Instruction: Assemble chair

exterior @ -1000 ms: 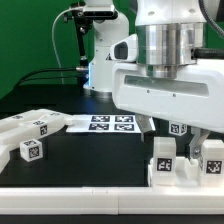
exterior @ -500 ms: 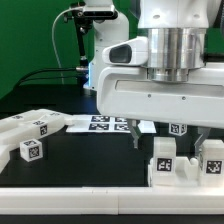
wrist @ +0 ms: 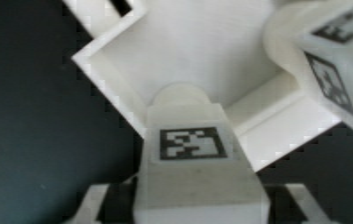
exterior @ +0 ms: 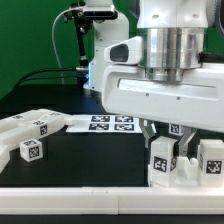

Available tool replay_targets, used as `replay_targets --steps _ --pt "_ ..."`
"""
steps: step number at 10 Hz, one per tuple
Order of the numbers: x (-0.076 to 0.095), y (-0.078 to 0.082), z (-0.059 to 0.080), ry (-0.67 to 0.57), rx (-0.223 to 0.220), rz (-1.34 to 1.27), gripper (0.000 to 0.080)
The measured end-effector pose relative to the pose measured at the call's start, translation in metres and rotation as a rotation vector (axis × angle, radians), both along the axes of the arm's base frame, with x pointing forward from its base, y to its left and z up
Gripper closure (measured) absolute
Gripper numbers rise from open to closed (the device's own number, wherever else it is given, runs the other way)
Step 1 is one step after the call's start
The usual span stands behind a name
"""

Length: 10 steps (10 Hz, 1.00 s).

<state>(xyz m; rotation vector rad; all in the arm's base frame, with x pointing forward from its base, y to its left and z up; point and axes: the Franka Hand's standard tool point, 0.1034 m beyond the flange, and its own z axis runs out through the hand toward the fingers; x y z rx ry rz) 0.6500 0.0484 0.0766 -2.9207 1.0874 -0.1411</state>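
The gripper [exterior: 164,138] has been narrowed astride the upright chair piece [exterior: 162,158] at its six o'clock; firm contact cannot be told.

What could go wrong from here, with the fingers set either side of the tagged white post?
1. The fingers straddle the tagged post; an off-centre grip could tip or twist it.
2. The neighbouring post stands close by, so the wide white housing above the fingers might knock it when the arm moves.
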Motion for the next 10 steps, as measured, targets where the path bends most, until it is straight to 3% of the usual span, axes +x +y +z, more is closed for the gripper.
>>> replay_targets --steps 1,3,5,7,8,9,10 --pt "0.0004 -0.0006 -0.0005 -0.013 0.009 -0.126 0.0515" --pt "0.0009 -0.0016 0.0005 0.0 0.098 -0.649 0.0515" --pt "0.001 0.001 -0.0017 -0.007 0.129 -0.951 0.0515" --pt "0.0008 0.0008 -0.0017 -0.011 0.129 -0.979 0.0515" --pt "0.0001 0.0005 -0.0019 -0.009 0.116 -0.877 0.0428" --pt "-0.0001 0.0015 -0.0004 -0.01 0.103 -0.713 0.0428" --pt "0.0036 0.0023 0.0027 -0.044 0.091 -0.534 0.0248"
